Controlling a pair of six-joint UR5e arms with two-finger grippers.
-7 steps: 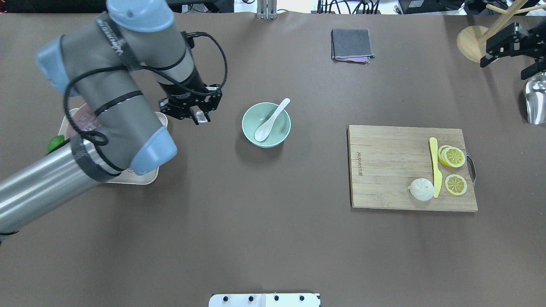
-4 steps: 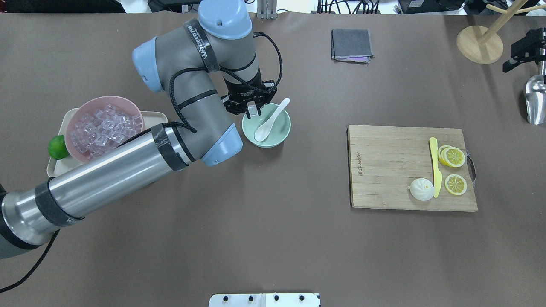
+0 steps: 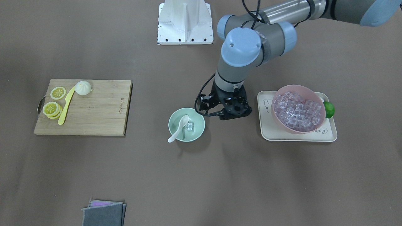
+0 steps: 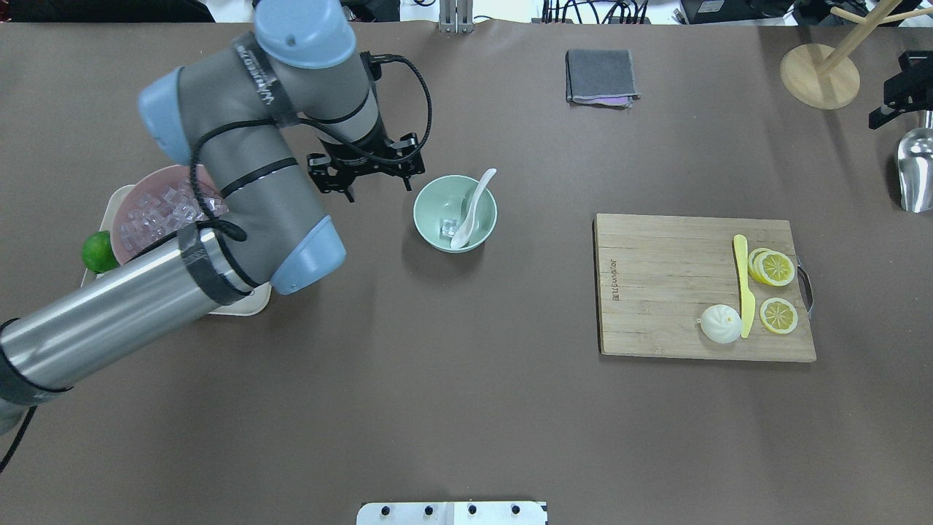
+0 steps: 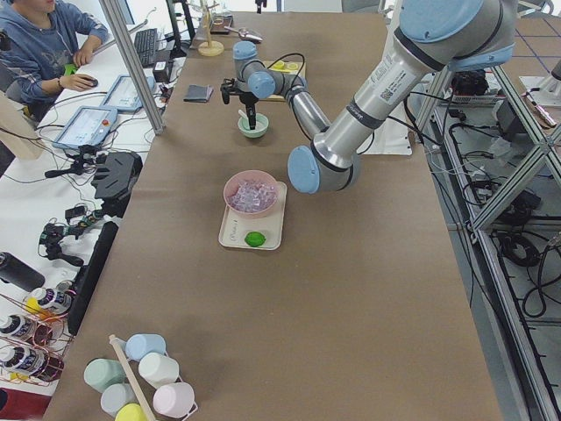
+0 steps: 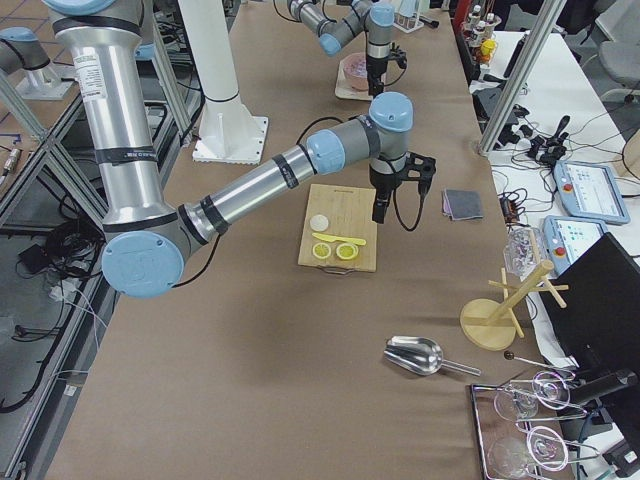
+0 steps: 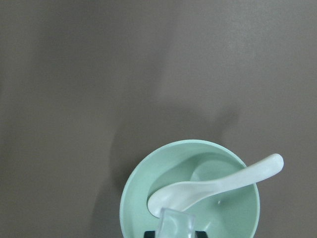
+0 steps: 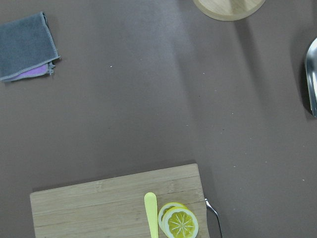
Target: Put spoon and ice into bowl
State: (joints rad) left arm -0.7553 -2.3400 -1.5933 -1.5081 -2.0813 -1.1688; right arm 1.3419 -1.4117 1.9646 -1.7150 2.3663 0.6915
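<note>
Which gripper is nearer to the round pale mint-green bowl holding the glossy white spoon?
Left. The left gripper hangs just beside the mint-green bowl, on the side facing the cream tray. The right gripper is far off, beyond the wooden cutting board.

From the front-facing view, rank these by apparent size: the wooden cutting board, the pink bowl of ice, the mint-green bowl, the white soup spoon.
1. Wooden cutting board
2. Pink bowl of ice
3. Mint-green bowl
4. White soup spoon
All sit on one table under a steep camera, so nearness barely skews this.
</note>
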